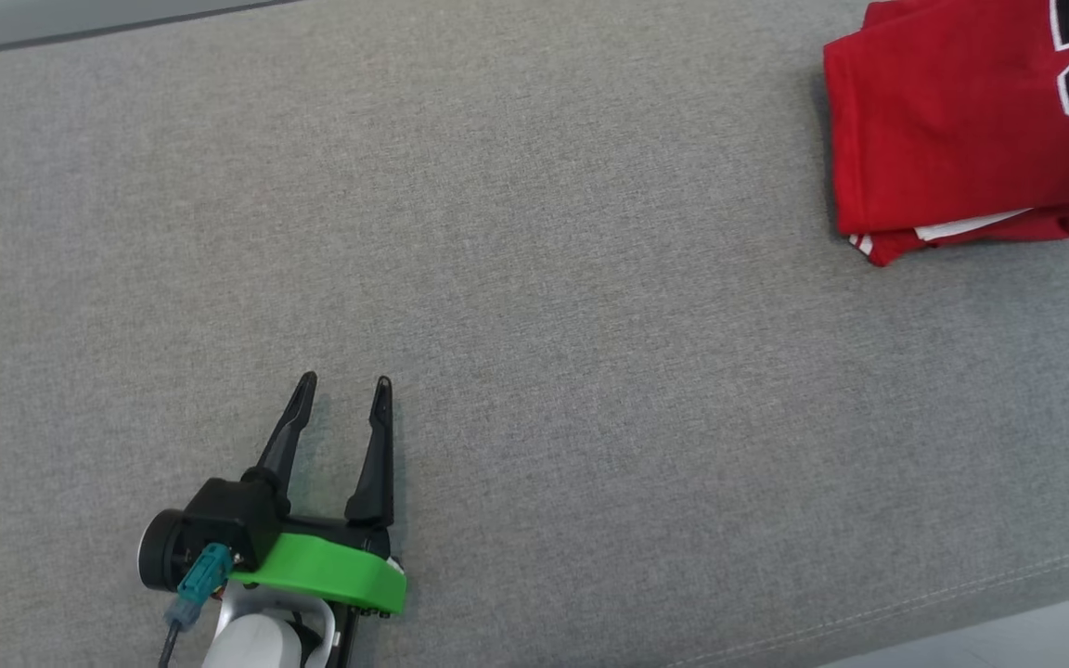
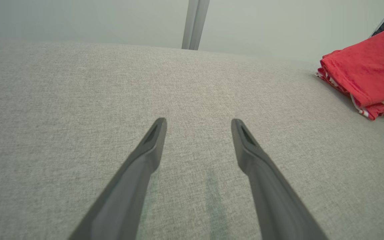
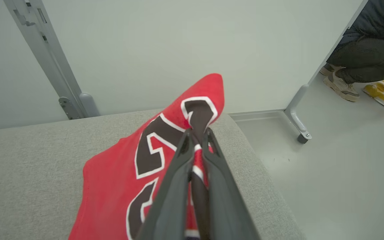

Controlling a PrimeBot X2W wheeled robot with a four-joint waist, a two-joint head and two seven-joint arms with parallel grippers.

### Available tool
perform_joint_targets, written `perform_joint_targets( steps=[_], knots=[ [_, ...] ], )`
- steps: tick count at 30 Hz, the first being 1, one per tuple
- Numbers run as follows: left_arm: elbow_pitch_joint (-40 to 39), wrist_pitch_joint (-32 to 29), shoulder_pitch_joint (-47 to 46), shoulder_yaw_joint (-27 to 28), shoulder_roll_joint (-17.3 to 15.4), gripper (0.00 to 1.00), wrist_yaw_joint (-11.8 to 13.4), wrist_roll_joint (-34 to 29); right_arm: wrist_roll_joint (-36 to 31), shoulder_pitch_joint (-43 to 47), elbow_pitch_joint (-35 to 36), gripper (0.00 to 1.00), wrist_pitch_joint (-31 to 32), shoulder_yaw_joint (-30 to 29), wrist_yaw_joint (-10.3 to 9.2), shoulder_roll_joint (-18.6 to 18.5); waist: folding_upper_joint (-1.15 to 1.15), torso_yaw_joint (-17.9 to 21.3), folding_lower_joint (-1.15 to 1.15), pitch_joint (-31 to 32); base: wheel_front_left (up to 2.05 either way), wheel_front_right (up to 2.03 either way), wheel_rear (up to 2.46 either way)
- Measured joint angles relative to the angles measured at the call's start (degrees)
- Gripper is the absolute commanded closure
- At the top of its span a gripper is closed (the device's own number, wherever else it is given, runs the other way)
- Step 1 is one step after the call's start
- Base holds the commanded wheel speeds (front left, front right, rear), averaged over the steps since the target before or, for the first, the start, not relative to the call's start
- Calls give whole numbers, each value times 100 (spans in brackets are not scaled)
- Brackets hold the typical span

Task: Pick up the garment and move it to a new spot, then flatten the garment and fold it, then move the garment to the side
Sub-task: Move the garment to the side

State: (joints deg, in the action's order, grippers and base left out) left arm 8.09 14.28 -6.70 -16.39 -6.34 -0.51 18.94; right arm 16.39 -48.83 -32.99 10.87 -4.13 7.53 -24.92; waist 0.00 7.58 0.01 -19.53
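One folded red fabric jersey [image 1: 952,130] with black numerals lies far right on one grey woven surface [image 1: 534,278]. Two dark-fingered grippers: left gripper [image 1: 345,380] near left, right gripper [image 3: 198,133] far right. One crouching person [image 3: 368,56].

The head camera looks steeply down from above, with the jersey [image 1: 961,121] at its upper right. The left wrist camera skims low over the cushion [image 2: 78,100], the jersey well off to its right. The right wrist camera sits against the jersey, facing the wall [image 3: 178,40]. All three views share the jersey and cushion.
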Motion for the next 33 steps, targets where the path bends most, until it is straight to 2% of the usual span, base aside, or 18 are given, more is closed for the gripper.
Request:
perform_joint_targets(
  steps=[4, 7, 14, 15, 16, 17, 21, 25, 29, 33],
  knots=[
    [0, -9, -94, -53, -23, 0, -13, -35, -298, -99, -283, 100, 112, -45, 0, -397, 0, -140, -1, -173, 0, 0, 0],
    [-20, -26, -169, -98, -37, 0, -29, -66, -528, -183, -555, 100, 113, -151, 0, -531, 0, -252, -1, -297, 0, 0, 0],
    [-73, -96, -260, -207, -91, 0, -31, -137, -1239, -345, -1177, 100, -460, -694, 1, -728, 0, -535, 0, -587, 0, 0, 0],
    [-82, -110, -264, -211, -100, 0, -31, -143, -1405, -370, -1235, 59, -662, -878, 2, -744, 0, -566, -1, -625, 0, 0, 0],
    [-91, -110, -266, -218, -114, 0, -27, -144, -1601, -419, -1300, 59, -907, -1069, 2, -765, 0, -597, 0, -668, 0, 0, 0],
    [-96, -111, -269, -222, -120, 0, -26, -144, -1781, -446, -1358, 0, -1061, -1229, 1, -779, 0, -623, 0, -701, 0, 0, 0],
    [-116, -136, -271, -241, -131, 0, -2, -144, -2361, -426, -1630, 0, -1534, -1861, 1, -541, 0, -689, -1, -784, 0, 0, 0],
    [-140, -159, -274, -237, -179, 0, 25, -144, -2618, -425, -1856, 0, -1826, -2115, 1, -223, 0, -630, 0, -775, 0, 0, 0],
    [-172, -169, -274, -240, -192, 0, 36, -143, -2724, -458, -1938, 0, -2124, -2040, 1, 20, 0, -525, -1, -727, 0, 0, 0],
    [-198, -183, -274, -207, -213, 0, 73, -123, -2697, -630, -1945, 0, -2341, -1672, 1, 232, 0, -438, -1, -637, 0, 0, 0]
  ],
)
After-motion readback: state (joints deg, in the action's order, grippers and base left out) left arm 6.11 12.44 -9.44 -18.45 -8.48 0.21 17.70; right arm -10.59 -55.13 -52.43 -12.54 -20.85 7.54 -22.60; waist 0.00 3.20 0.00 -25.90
